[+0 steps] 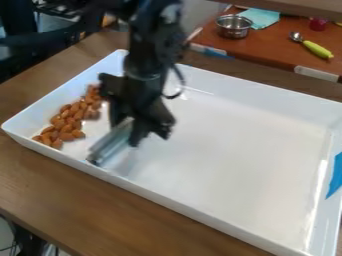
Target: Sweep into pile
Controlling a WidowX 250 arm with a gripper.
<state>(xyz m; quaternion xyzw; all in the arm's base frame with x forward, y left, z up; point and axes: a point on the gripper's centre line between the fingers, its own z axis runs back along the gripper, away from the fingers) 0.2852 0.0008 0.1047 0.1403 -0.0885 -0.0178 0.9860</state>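
The black end effector [127, 131] hangs over the white tray [234, 150], tipped downward, and it's gripping a silvery, flat-looking tool [110, 145] between its fingers. That tool slants down out of the grip, its lower end close to the near wall of the tray; I can't make out its exact shape. The almonds [67, 122] lie just beside the end effector, to its left from where I'm standing, in a long, loose heap on the tray floor. The heap runs from beside the tool's lower end back past the fingers, along the tray's short wall, apart from the tool. Right of the end effector, well apart from it, there's blue tape [336, 175] on the far short wall. Under the tray is the brown wooden tabletop [67, 195]. Beyond the end effector, off to the right, a metal bowl [234, 27], a teal cloth [262, 17] and a green-handled spoon [314, 46] sit on a reddish table [267, 50].
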